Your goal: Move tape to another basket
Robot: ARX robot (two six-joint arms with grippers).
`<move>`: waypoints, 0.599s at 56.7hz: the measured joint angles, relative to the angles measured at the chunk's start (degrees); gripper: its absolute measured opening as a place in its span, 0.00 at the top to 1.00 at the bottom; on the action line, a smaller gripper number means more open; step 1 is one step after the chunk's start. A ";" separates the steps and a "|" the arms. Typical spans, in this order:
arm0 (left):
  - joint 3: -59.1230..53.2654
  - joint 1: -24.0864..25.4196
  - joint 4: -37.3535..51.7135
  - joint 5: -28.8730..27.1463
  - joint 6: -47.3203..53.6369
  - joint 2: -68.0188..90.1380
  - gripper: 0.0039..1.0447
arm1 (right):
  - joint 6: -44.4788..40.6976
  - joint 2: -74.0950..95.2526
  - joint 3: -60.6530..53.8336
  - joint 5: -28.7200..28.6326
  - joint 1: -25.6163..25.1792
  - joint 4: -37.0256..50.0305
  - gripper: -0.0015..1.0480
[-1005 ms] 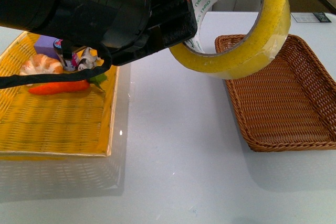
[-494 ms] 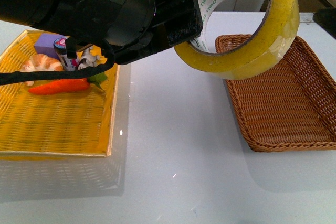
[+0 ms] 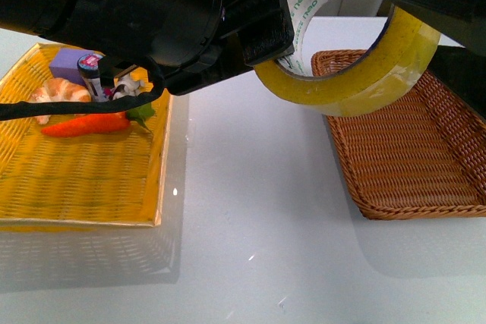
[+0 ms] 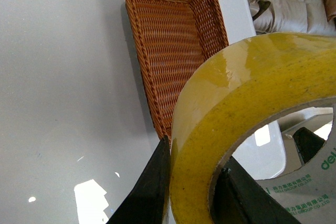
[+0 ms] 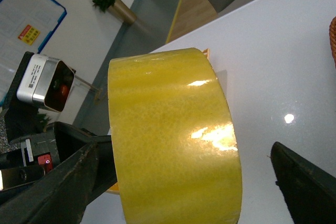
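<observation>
White table (image 3: 250, 210) w/ basket (image 3: 410, 157), yellow tray (image 3: 76, 180)

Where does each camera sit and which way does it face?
Front: on the body, facing forward over the table; the left gripper holds the tape, basket behind.
Left wrist: on that arm, looking along its fingers at tape and basket.
Right wrist: on that arm, facing the tape between the open right gripper's fingers.
Shared: all three show the tape; front and left wrist also the basket.

The basket (image 3: 410, 168) lies bare; the tape (image 3: 357, 90) hangs close by.
</observation>
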 joint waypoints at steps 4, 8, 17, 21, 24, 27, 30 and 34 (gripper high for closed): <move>0.00 0.11 0.24 0.37 -0.31 0.00 0.86 | 0.11 0.24 0.00 0.15 0.55 0.37 0.26; 0.00 0.20 0.55 1.05 -0.48 0.00 0.86 | 0.11 0.33 0.00 0.09 0.98 0.74 0.36; 0.00 0.44 0.61 1.88 -0.83 -0.09 0.86 | -0.55 0.33 -0.07 0.17 1.31 0.98 0.53; 0.00 0.57 0.61 2.29 -0.85 -0.13 0.86 | -0.68 0.33 -0.13 0.09 1.31 1.27 0.54; 0.00 0.70 0.61 2.56 -0.87 -0.22 0.86 | -0.68 0.33 -0.24 0.09 1.31 1.44 0.54; 0.00 0.72 0.61 2.69 -0.81 -0.35 0.86 | -0.68 0.33 -0.31 0.09 1.31 1.57 0.54; -0.02 0.83 0.61 2.99 -0.83 -0.55 0.79 | -0.24 0.33 -0.35 0.13 1.31 1.86 0.54; -0.02 0.98 0.61 3.10 -0.81 -1.20 0.68 | 0.11 0.33 -0.57 0.13 1.27 1.86 0.54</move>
